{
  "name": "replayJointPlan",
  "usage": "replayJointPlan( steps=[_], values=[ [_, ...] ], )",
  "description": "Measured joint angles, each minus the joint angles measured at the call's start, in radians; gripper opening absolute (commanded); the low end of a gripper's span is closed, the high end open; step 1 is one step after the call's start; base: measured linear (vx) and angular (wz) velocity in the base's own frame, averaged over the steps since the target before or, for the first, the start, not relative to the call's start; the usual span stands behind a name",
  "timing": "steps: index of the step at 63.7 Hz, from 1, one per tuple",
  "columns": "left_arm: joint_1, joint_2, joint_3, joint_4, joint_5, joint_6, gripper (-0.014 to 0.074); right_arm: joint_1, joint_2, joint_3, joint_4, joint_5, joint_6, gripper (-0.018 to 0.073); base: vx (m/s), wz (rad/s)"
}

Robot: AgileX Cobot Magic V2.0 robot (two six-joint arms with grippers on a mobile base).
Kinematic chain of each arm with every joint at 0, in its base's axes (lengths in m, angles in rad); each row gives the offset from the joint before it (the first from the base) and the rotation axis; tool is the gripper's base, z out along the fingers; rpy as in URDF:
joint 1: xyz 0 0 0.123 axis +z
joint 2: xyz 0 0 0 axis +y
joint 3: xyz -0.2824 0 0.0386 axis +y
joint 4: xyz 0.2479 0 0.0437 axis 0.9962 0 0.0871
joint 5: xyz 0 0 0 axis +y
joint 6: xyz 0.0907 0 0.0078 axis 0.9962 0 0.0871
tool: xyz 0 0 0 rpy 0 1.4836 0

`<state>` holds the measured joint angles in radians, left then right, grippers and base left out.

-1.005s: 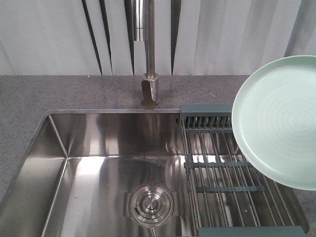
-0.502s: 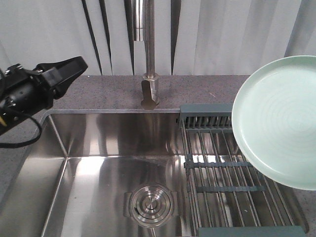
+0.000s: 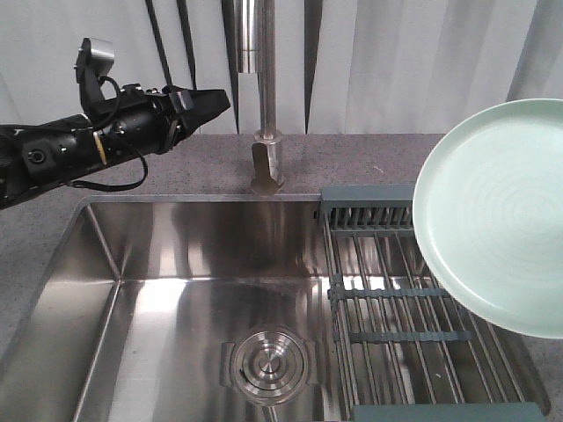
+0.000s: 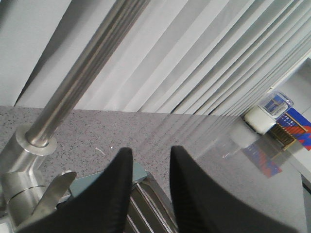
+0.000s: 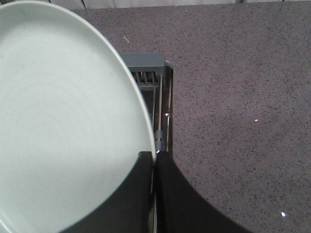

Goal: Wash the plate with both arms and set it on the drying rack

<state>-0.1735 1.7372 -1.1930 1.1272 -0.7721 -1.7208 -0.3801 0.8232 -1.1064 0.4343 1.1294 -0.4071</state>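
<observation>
– Tools first: how does the left tool (image 3: pixel 222 99) stand?
– It is raised at the left, above the bench (image 3: pixel 369 158) on the far side of the sink (image 3: pixel 176 230). Its dark tips point right toward the faucet (image 3: pixel 266 88). In the left wrist view its two fingers (image 4: pixel 119 194) are spread apart, with nothing in the gap between them.
– And the right tool (image 5: pixel 154 159)?
– It is pinched on the rim of the plate (image 3: pixel 497 220), with one finger lying on the pale face and the other outside the rim. Only the right wrist view shows this tool; the front view does not.
– Where is the plate, then?
– It is held in the air at the right, tilted up so that its ringed inner face looks toward the front camera. It hangs over the right part of the drying rack (image 3: pixel 387 308) and hides some of the rods. Whether it touches them cannot be told.
– And the rack itself?
– It lies across the right end of the sink, just right of the round steel drain (image 3: pixel 270 365). One grey-teal end piece sits at the far edge, and part of another shows at the near edge.
</observation>
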Motion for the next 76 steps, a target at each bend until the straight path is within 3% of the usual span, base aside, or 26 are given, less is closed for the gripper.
replayJointPlan(
  steps=[12, 34, 44, 76],
  values=[
    [0.000, 0.115, -0.142, 0.025, -0.016, -0.109, 0.0470, 0.000, 0.000, 0.000, 0.000, 0.000, 0.000, -0.0008, 0.00, 0.00],
    [0.000, 0.289, -0.356, 0.218, -0.095, -0.342, 0.0470, 0.000, 0.000, 0.000, 0.000, 0.000, 0.000, -0.0008, 0.00, 0.00],
    [0.000, 0.335, -0.411, 0.256, -0.095, -0.367, 0.0470, 0.000, 0.000, 0.000, 0.000, 0.000, 0.000, -0.0008, 0.00, 0.00],
    [-0.010, 0.427, -0.479, 0.260, -0.130, -0.386, 0.0470, 0.000, 0.000, 0.000, 0.005, 0.000, 0.000, -0.0008, 0.00, 0.00]
  ],
)
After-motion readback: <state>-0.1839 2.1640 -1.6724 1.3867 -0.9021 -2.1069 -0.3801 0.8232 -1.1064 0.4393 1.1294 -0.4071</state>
